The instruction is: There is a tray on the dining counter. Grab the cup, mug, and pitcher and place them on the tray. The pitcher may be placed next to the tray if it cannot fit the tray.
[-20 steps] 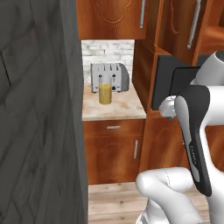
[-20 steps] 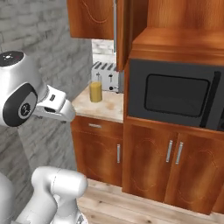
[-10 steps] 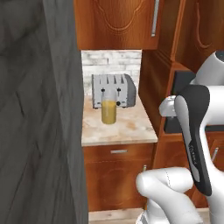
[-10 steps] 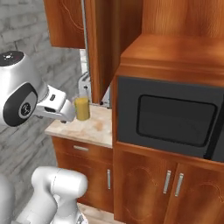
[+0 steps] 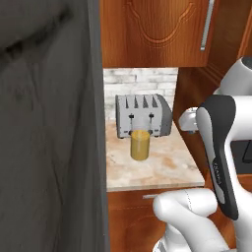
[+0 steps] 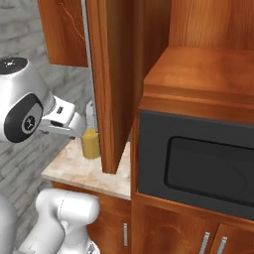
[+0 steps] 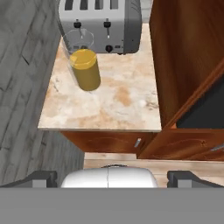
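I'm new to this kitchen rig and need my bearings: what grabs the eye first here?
The pitcher of orange-yellow liquid stands on a small marble counter, just in front of a silver toaster. A black microwave sits in wood cabinetry to the right, a dark grey wall to the left.
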